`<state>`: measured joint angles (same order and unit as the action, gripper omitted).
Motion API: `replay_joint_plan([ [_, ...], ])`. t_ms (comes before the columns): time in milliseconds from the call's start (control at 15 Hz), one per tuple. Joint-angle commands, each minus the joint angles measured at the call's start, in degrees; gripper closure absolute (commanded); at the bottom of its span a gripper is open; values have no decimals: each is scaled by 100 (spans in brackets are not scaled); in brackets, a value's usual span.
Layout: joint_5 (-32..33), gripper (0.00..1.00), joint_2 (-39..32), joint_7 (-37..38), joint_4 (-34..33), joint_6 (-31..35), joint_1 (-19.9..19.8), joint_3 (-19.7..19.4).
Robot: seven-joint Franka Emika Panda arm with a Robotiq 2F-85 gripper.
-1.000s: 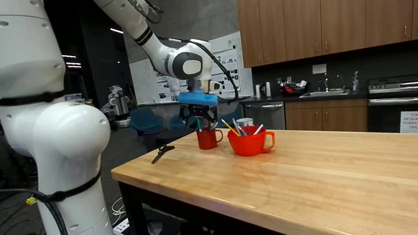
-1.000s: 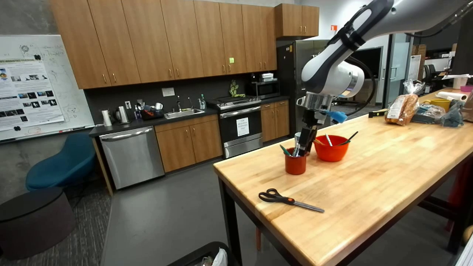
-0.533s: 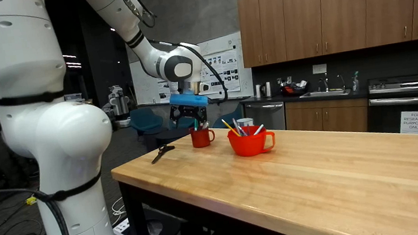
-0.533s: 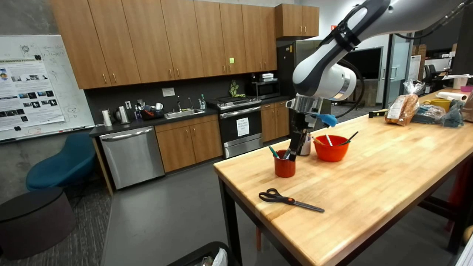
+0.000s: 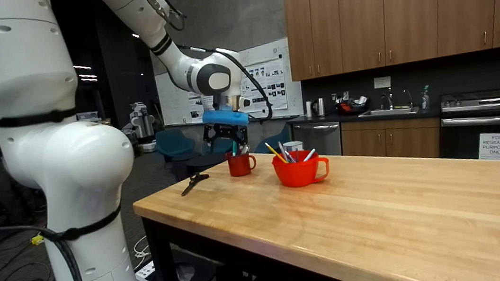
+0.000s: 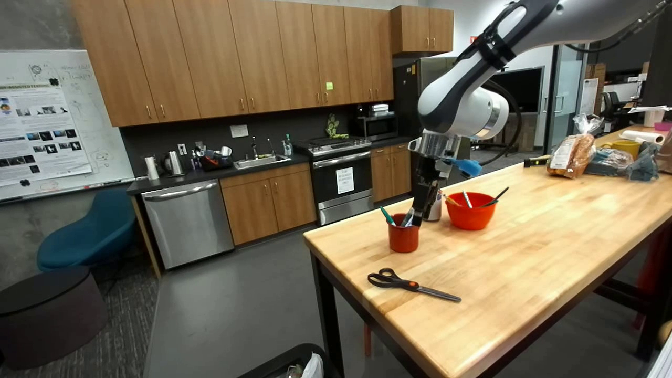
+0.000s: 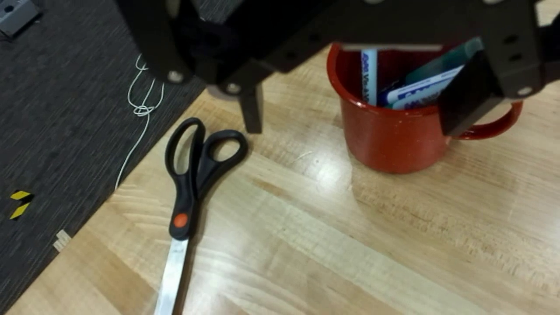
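Observation:
A dark red mug (image 7: 396, 142) stands upright on the table with several markers (image 7: 369, 81) in it; both exterior views show it as well. My gripper (image 7: 352, 131) hangs low over it with its fingers spread wide. In the wrist view the right finger (image 7: 468, 100) crosses in front of the mug near its handle, while the left finger (image 7: 252, 111) is well clear of the mug's side. Whether a finger touches the mug I cannot tell. Black-handled scissors (image 7: 188, 197) lie flat beside the mug, close to the table edge.
An orange-red bowl with a handle (image 5: 296, 174) holds several pens, near a whitish cup (image 5: 293, 145). Down the wooden table (image 6: 551, 231) are a bread bag (image 6: 572, 152), a yellow container (image 6: 625, 148) and other bags. A black bin (image 6: 283, 362) stands below the table corner.
Over the first half second the gripper and the mug shifted together, away from the bowl and toward the table's end. Since then they have barely moved. Scissors and bowl stayed put.

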<state>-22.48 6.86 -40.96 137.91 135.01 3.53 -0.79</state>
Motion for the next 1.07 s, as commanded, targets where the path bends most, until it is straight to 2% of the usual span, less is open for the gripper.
replay_joint_plan([
  [0, 182, 0, 323, 319, 83, -216, -118, -116],
  [467, -229, 0, 121, 728, -130, -165, -172, -332],
  [1000, -609, 0, -91, 1578, -251, 118, -183, -317],
])
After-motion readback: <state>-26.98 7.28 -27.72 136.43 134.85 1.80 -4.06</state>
